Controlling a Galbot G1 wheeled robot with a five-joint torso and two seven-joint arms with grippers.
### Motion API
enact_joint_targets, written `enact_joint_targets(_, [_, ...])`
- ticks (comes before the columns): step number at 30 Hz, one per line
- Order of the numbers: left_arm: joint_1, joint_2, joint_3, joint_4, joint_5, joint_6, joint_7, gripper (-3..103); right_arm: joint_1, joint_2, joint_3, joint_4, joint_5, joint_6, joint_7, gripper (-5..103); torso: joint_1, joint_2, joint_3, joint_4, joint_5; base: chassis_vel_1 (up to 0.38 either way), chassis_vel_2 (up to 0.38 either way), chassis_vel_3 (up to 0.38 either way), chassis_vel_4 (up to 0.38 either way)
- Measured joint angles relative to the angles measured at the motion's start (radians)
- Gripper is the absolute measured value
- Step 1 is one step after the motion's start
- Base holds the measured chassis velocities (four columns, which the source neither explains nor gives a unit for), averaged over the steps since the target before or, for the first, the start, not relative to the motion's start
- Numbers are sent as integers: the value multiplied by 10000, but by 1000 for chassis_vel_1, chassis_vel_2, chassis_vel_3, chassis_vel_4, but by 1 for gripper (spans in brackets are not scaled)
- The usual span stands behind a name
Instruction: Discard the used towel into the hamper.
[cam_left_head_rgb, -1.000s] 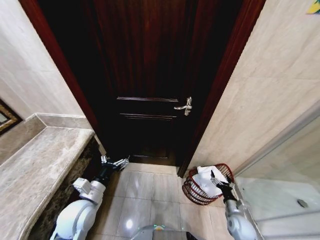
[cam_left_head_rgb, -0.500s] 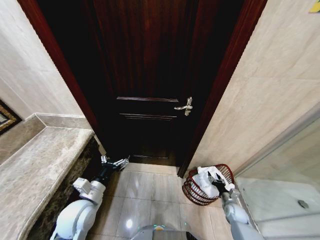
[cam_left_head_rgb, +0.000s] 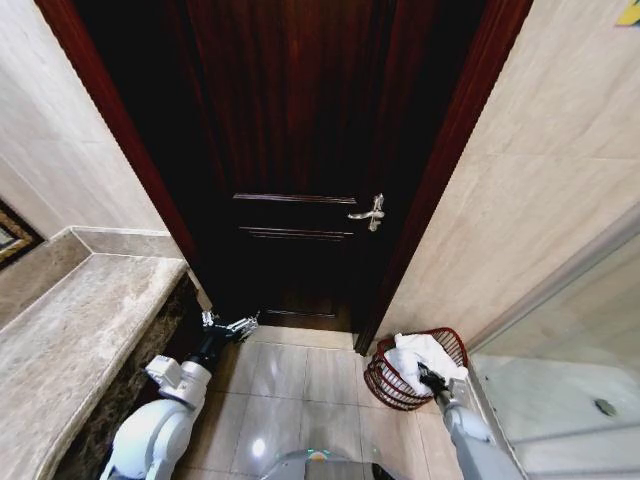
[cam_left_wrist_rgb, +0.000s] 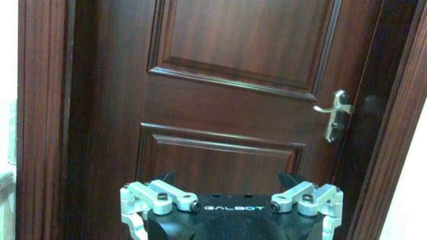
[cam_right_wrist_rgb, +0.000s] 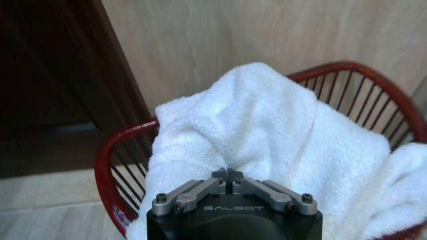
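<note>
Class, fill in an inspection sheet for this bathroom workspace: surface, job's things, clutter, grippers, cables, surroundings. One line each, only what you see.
Surface: glossy tiled floor, bare where it shows.
Job's things: white towel heaped in the red wire hamper, spilling over its rim.
Clutter: nothing seen.
Grippers: right gripper at the hamper's near rim, fingers closed together at the towel; whether they pinch it is unclear. Left gripper open, empty, low before the door.
Cables: nothing seen.
Surroundings: dark wooden door with metal handle, marble counter, glass shower panel.

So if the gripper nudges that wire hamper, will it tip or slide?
Probably slides or tips easily: the hamper is open wire weave, likely light, and tapers toward its base. The white towel drapes over its rim, adding soft, uneven weight. The right gripper is at its edge.
</note>
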Motion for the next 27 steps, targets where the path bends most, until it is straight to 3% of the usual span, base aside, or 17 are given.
enact_joint_targets(6, [0,0,0,0,0,0,0,100,1443,138,-174,-2282,-656,-233,20,0,0,0,-1,2,3,0,0,0,0])
enact_joint_targets(14, [0,0,0,0,0,0,0,100,2701,331,95,-3735,-1160,-244,312,0,1,-1,1,0,8,0,0,0,0])
enact_joint_targets(21, [0,0,0,-1,0,0,0,100,3097,302,324,-4089,-981,-216,501,0,1,0,2,-2,5,0,0,0,0])
enact_joint_targets(27, [0,0,0,0,0,0,0,100,3703,366,407,-4335,-187,-210,488,0,0,-1,1,-2,-1,0,0,0,0])
